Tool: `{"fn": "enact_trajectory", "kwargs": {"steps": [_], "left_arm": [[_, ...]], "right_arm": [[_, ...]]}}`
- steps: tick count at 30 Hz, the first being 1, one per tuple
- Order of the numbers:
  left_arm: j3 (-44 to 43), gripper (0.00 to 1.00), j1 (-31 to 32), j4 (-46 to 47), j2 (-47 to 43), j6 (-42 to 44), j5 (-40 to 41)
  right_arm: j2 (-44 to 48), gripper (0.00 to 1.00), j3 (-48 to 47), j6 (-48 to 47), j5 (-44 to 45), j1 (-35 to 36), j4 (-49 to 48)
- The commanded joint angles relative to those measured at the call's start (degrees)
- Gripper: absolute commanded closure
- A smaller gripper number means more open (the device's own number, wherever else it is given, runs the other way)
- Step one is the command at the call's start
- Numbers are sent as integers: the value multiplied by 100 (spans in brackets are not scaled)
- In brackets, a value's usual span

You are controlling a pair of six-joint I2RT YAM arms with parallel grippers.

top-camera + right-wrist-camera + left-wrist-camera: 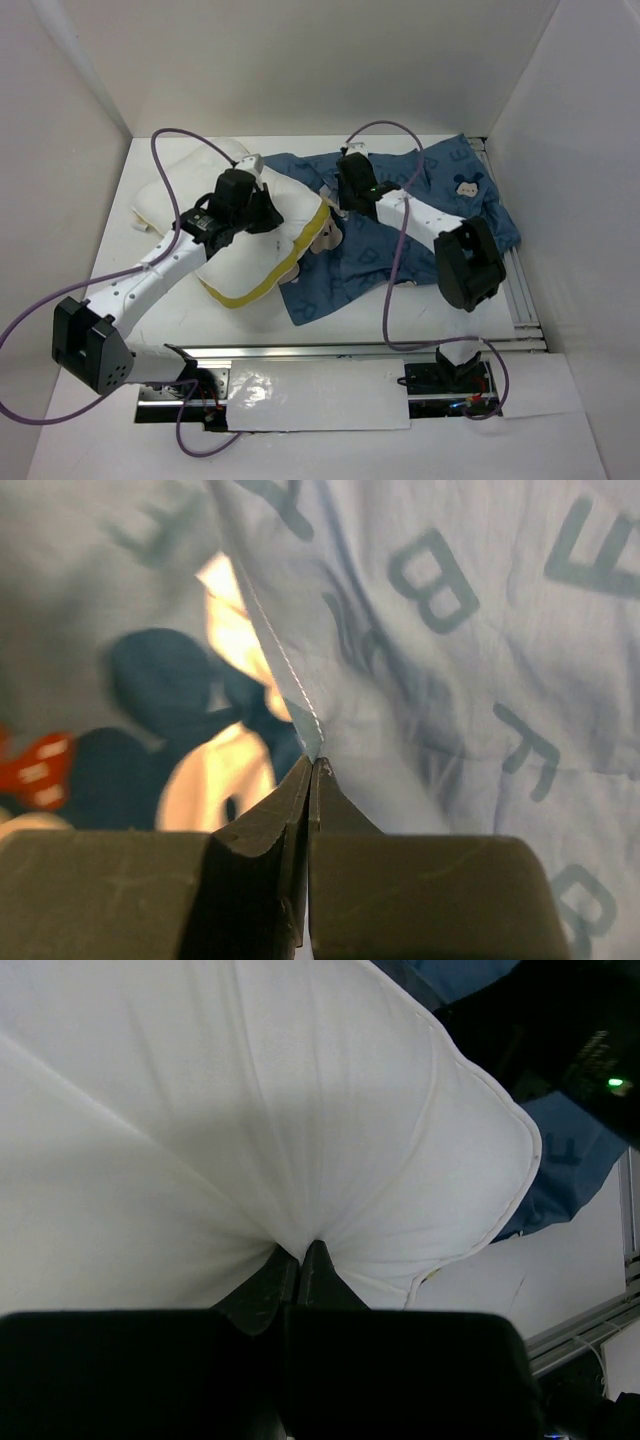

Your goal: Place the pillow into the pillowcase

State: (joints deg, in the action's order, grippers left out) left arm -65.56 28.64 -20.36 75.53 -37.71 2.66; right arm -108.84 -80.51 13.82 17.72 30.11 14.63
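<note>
left arm (150, 275) stretched forward | left fingers (262, 1285) pinched | right arm (415, 215) folded (elbow high) | right fingers (270, 820) pinched

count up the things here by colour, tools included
white: 1, the pillow
blue: 1, the pillowcase
black: 2, the left tool and the right tool
total: 4

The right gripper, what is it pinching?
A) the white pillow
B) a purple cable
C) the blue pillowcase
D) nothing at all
C: in the right wrist view, the right gripper has its fingertips closed on a stitched edge of the blue lettered pillowcase.
</note>
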Motion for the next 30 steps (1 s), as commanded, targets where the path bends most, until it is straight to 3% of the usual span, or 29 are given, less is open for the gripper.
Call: {"fn": "enact_trajectory", "kwargs": {"steps": [1,9,14,20,26,30], "left_arm": [[-62,100,89,595,41,150,-11],[-281,100,343,595,366,150,174],[-860,100,519,411,1067,343,227],[-1318,100,791,278,1886,537,471],[-2487,100,1011,23,2782,950,596],[-3145,100,1073,23,3292,557,839]], "right_arm": [[678,100,193,-3,-478,-40,-22],[1039,100,132,-126,-1060,-40,251],[1882,100,360,-73,-1340,-145,435],[2139,100,352,-20,-1963,-251,601],[2305,100,299,-20,-2333,-374,734],[2306,100,246,-20,-3008,-374,980]]}}
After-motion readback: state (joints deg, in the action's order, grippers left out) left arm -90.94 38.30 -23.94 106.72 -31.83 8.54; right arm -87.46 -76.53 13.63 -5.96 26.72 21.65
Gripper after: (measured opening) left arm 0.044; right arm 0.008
